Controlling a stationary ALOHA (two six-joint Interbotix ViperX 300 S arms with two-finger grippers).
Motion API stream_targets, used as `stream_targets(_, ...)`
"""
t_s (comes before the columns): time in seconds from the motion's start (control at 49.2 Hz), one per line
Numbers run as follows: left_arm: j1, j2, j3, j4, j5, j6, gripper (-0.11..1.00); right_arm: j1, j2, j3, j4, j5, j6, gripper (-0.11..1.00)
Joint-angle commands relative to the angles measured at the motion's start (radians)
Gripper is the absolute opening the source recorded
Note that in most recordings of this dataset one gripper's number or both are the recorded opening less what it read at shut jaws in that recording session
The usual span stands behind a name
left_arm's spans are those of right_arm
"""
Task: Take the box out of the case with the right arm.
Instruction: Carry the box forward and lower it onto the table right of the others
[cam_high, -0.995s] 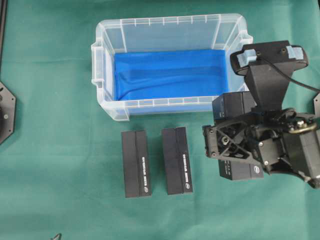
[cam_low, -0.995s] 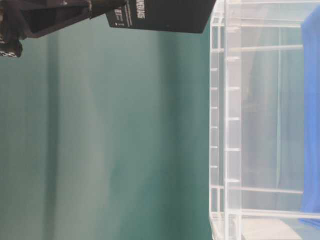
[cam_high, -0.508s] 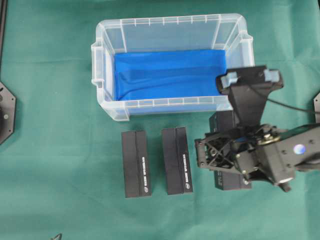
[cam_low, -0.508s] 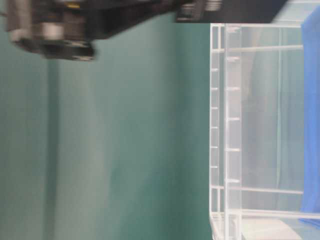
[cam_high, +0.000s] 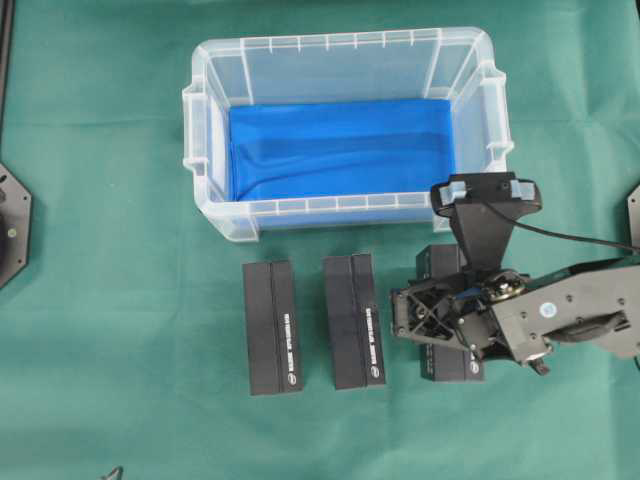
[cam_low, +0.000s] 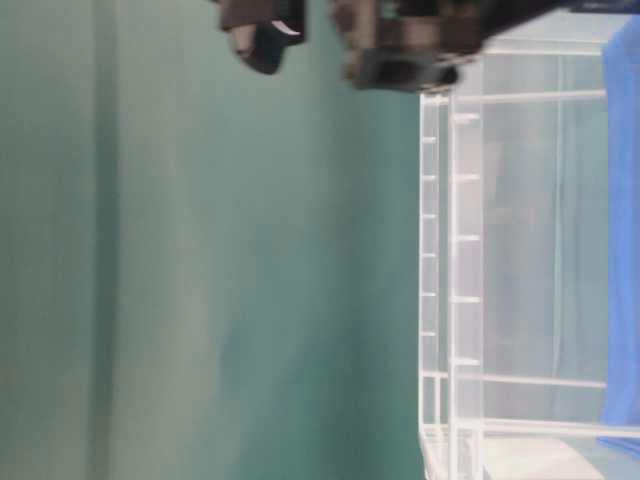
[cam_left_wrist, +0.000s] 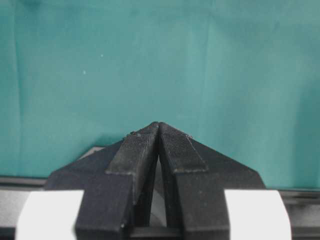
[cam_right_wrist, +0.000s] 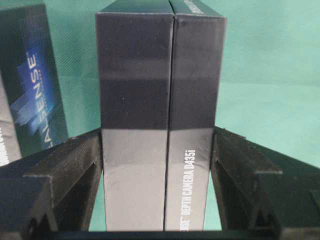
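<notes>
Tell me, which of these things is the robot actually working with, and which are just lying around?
In use: right gripper, clamped on a black box; the clear case it belongs with.

Lying about: two other black boxes, green cloth, idle left gripper.

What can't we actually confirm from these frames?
- Overhead: the right gripper and arm cover most of the third box, so whether it rests on the cloth is hidden.
- Table-level: arm blurred and cut off at the top edge; contact with the case unclear.
- Right wrist: box label cropped by the bottom edge.
</notes>
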Motion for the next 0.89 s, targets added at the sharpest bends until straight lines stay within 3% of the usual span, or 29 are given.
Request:
stream_targets(0.0,0.003,0.003,-0.009,0.002,-0.005,-0.002,0.00,0.005,-0.011,0.000,0.002,-0.020,0.006,0.65)
stream_targets(0.406,0.003,0.000,-0.006,0.003,-0.003,-0.002,0.00,0.006,-0.011,0.006,0.023,-0.018,0.020,0.65)
stream_targets(0.609,0.003,-0.002,-0.005,0.002,-0.005,0.000,0.00,0.008,-0.009,-0.012,0.021,-0.020,0.011,0.91)
stream_targets(0.873,0.003,-0.002,-0.002,0.003,-0.005,-0.002,0.00,0.008,-0.020,-0.028,0.017,-0.002,0.009,0.89)
